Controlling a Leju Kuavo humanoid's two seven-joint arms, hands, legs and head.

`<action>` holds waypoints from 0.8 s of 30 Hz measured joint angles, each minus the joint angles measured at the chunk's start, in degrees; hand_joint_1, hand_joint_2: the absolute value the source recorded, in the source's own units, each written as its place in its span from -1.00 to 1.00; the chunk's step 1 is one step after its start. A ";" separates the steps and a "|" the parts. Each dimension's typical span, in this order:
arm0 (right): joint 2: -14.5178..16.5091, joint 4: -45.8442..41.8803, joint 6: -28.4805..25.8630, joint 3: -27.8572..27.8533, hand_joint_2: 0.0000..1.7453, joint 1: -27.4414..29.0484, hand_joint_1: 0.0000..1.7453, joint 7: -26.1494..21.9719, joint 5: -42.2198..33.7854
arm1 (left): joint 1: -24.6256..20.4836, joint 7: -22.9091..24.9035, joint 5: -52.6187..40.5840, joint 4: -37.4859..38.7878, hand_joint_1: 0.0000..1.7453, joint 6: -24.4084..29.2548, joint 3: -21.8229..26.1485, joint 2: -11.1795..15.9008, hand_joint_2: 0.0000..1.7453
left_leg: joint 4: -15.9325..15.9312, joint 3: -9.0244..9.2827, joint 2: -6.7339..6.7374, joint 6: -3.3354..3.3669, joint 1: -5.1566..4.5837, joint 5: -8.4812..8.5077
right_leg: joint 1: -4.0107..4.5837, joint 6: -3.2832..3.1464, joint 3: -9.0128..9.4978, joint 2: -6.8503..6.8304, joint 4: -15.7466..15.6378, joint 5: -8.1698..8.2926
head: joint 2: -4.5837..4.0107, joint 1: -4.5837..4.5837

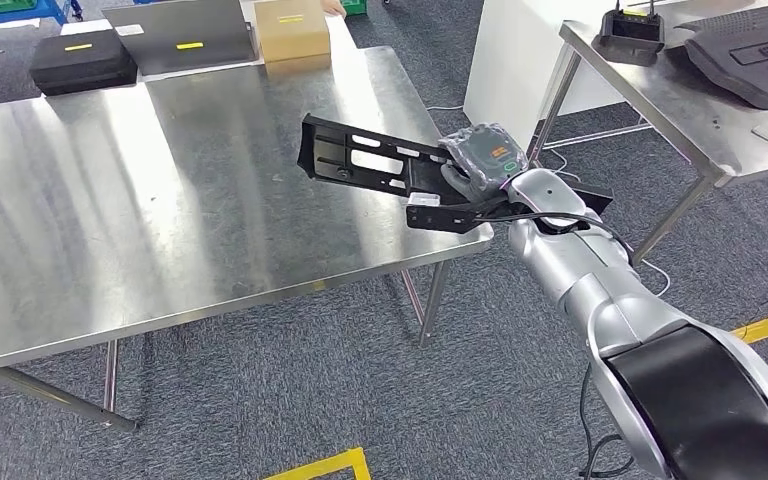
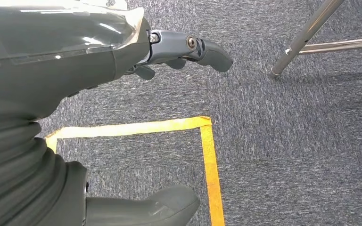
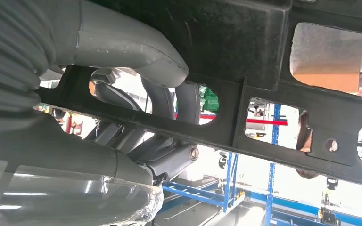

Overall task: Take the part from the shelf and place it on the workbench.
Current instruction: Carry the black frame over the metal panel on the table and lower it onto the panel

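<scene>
The part is a flat black plastic bracket (image 1: 360, 158) with several slots. My right hand (image 1: 480, 165) grips its near end and holds it tilted above the right corner of the steel workbench (image 1: 160, 200). Up close, the bracket (image 3: 273, 117) crosses the right wrist view with my thumb (image 3: 136, 47) over it and the darker fingers (image 3: 169, 155) under it. My left hand (image 2: 169, 52) hangs over the grey carpet with its fingers apart and nothing in them.
At the workbench's far edge lie a black case (image 1: 82, 60), a grey case (image 1: 182, 35) and a cardboard box (image 1: 292, 30). A second steel table (image 1: 680, 100) at the right carries black parts. Yellow tape (image 2: 207, 155) marks the carpet.
</scene>
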 joint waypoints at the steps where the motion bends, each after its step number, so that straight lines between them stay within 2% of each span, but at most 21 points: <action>1: 0.00 0.00 0.00 0.00 1.00 0.00 1.00 0.00 0.00 | 0.00 0.19 -0.02 0.00 -1.00 0.00 0.02 0.01 1.00 | -0.09 0.08 0.00 0.00 0.00 0.00 | 0.00 -0.03 0.08 0.00 -0.09 0.02 | 0.00 0.00; 24: -0.03 -0.03 -0.84 -0.22 1.00 0.72 1.00 -0.10 0.73 | -0.02 1.44 -1.09 0.00 -1.00 -0.15 0.09 0.02 1.00 | -0.45 0.28 -0.01 0.00 0.01 0.00 | 0.01 -0.10 0.31 -0.01 -0.54 0.09 | 0.00 0.00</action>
